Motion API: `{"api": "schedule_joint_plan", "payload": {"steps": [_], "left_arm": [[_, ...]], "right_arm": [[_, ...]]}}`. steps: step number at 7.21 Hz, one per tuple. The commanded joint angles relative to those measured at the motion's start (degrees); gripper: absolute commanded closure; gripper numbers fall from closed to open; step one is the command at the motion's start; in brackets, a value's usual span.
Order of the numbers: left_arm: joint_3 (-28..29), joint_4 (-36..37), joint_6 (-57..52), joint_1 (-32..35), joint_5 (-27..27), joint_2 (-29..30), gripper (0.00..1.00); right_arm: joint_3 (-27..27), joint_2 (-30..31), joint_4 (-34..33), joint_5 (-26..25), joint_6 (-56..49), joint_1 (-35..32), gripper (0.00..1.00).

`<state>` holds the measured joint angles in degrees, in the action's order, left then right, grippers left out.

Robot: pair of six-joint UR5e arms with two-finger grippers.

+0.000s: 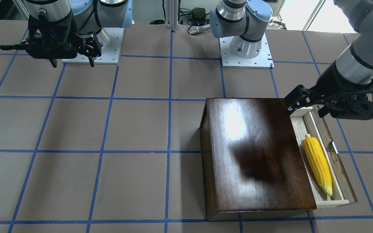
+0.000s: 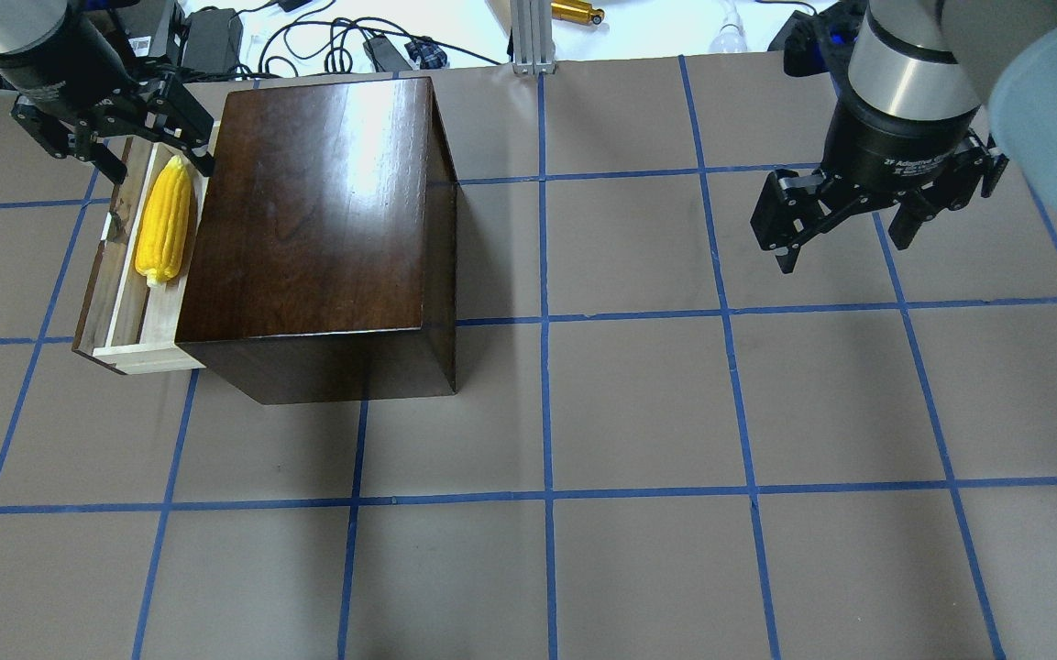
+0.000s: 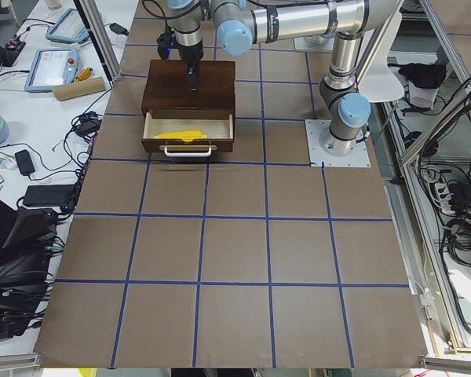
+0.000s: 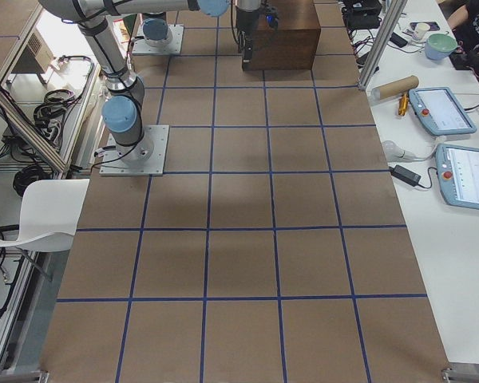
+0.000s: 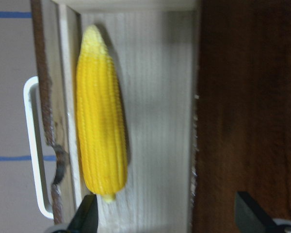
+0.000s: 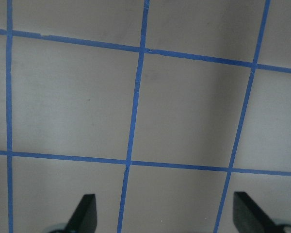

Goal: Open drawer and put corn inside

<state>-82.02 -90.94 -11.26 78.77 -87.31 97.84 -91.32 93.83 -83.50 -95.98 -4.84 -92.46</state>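
The dark brown cabinet (image 1: 254, 152) (image 2: 317, 202) stands on the table with its drawer (image 1: 343, 181) (image 2: 115, 284) pulled out. The yellow corn (image 1: 317, 163) (image 2: 164, 220) (image 5: 99, 131) lies lengthwise inside the drawer on the pale wood, near the front panel. My left gripper (image 1: 306, 111) (image 2: 159, 170) (image 5: 167, 216) is open and empty, hovering over the drawer's end by the corn's blunt end, not touching it. My right gripper (image 1: 73, 64) (image 2: 842, 249) (image 6: 165, 213) is open and empty above bare table, far from the cabinet.
The drawer's white metal pull (image 5: 34, 145) (image 3: 188, 149) sticks out from the front panel. The brown table (image 2: 638, 412) has a grid of blue tape. The arm bases (image 1: 246, 51) stand at the robot's edge. Cables and tablets (image 4: 443, 112) lie beyond the table.
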Motion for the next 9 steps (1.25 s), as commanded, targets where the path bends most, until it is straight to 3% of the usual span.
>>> {"api": "schedule_joint_plan", "payload": {"steps": [1, 3, 9], "left_arm": [[-1.65, -0.56, 6.93, 5.83, -0.23, -4.05, 0.0], [-2.79, -0.38, 9.59, 11.12, -2.77, -4.33, 0.0], [-3.32, -0.29, 9.59, 11.4, -2.52, -5.38, 0.0]], "right_arm": [[0.0, 0.04, 0.0, 0.0, 0.0, 0.0, 0.0], [0.0, -0.05, 0.0, 0.0, 0.0, 0.0, 0.0], [0.0, 0.04, 0.0, -0.09, 0.0, 0.0, 0.0]]}}
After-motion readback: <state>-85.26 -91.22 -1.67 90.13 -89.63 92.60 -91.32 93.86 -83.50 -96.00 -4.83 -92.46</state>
